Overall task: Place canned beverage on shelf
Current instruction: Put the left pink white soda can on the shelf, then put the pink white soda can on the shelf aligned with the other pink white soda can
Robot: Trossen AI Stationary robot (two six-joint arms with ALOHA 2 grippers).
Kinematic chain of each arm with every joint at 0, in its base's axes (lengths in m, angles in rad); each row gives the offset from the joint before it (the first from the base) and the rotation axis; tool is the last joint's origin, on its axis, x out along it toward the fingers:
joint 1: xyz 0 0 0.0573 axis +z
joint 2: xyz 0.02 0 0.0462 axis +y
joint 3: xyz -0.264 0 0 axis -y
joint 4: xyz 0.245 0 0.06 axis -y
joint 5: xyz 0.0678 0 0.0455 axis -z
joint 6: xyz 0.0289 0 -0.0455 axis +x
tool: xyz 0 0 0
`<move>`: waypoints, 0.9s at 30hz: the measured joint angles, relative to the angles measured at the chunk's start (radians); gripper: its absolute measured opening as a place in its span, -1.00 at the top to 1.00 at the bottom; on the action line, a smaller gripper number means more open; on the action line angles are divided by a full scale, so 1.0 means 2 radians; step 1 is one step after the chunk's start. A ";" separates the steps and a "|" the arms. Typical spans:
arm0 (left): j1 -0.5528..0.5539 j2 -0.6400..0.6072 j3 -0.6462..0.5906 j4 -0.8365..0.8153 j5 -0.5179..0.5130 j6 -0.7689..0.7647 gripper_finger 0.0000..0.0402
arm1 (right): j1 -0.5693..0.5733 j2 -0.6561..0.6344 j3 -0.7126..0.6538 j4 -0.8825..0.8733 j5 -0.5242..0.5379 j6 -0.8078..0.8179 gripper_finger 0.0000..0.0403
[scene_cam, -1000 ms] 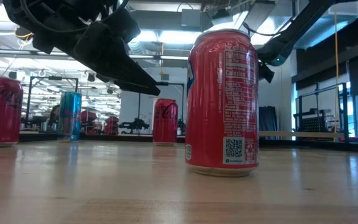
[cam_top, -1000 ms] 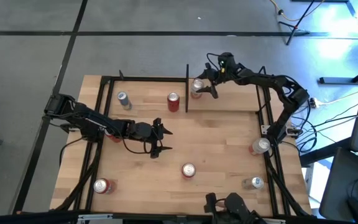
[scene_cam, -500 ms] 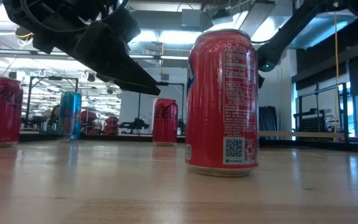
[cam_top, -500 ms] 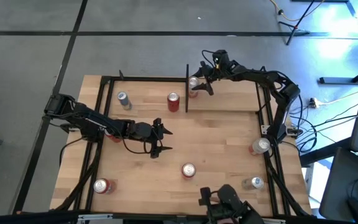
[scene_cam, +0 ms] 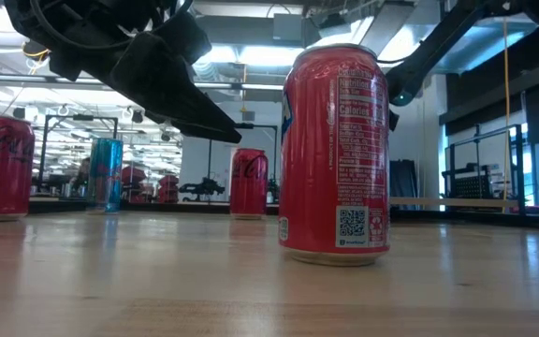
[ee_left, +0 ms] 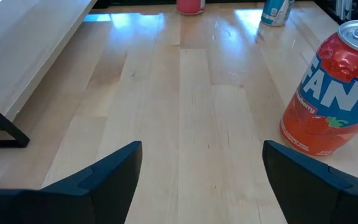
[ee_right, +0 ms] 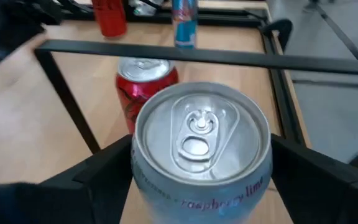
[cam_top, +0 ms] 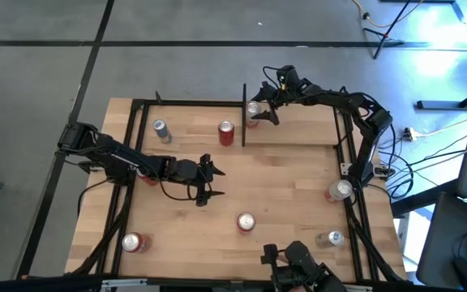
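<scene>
- The right gripper [cam_top: 258,112] is at the far edge of the table, around a silver raspberry-lime can [ee_right: 201,134]. The can sits squarely between its two sides, but whether it is clamped or already let go cannot be told.
- The can stands upright, pull-tab up, inside the shelf [cam_top: 298,130], just beside the thin black divider plate [cam_top: 243,113] on the right arm's side of it.
- None of the views shows whether the can's base is down on the shelf's wood floor.
- Across the divider stand a red can [cam_top: 226,132] and, farther along, a silver-and-blue can [cam_top: 161,129].
- The step in hand looks like the release. To do it well, make sure the base is flat on the wood before letting go, since a can dropped from any height may rock or tip.
- Spread the claw fully and evenly, so that neither side drags the can toward the divider.
- Then draw straight back or up, clear of the rim, the divider and the black posts.
- The left gripper [ee_left: 197,168] waits over the middle of the table, wide apart and empty, near a red Fanta can [ee_left: 328,106].
</scene>
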 joint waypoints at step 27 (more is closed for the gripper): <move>-0.005 0.000 0.000 0.031 0.000 0.004 -0.57 | 0.125 -0.228 -0.001 -0.222 0.245 0.036 -0.71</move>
